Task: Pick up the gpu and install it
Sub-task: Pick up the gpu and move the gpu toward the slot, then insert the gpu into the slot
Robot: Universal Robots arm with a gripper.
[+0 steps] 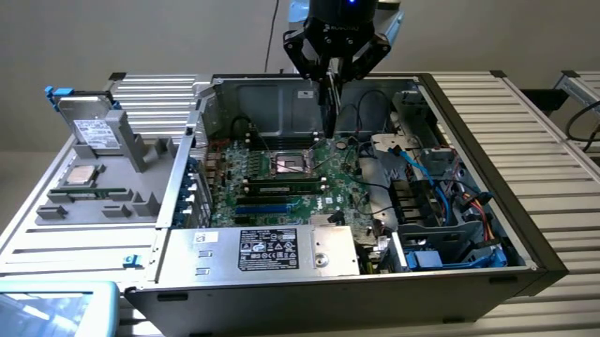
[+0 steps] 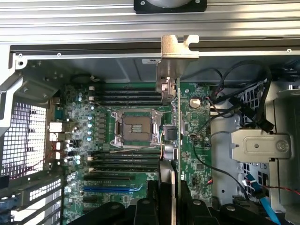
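One pincer [image 1: 333, 74] hangs at the upper middle of the exterior view, over one open computer box [image 1: 525, 232] that lies on its side on a ribbed metal table [image 1: 553, 140]. The pincer is clenched on one gpu [image 1: 328, 105], with one finger on each side of the thin card. The gpu hangs straight down on its edge, inside the box near the back wall, over the one big green board [image 1: 281, 151]. I cannot tell if it touches the board. In the wrist view the pincer [image 2: 169, 197] grips the gpu [image 2: 174, 117] at one end, and the card's one silver bracket [image 2: 176, 54] is at the far end, up against the rim of the box. One square socket [image 2: 132, 129] sits just beside the card, and there is one blue slot [image 2: 112, 188] on the board. At the lower middle of the exterior view is one silver power box [image 1: 263, 251] with a label. At the left is one grey tray [image 1: 103, 203] with one silver drive [image 1: 91, 130] standing up and one square chip [image 1: 80, 174].
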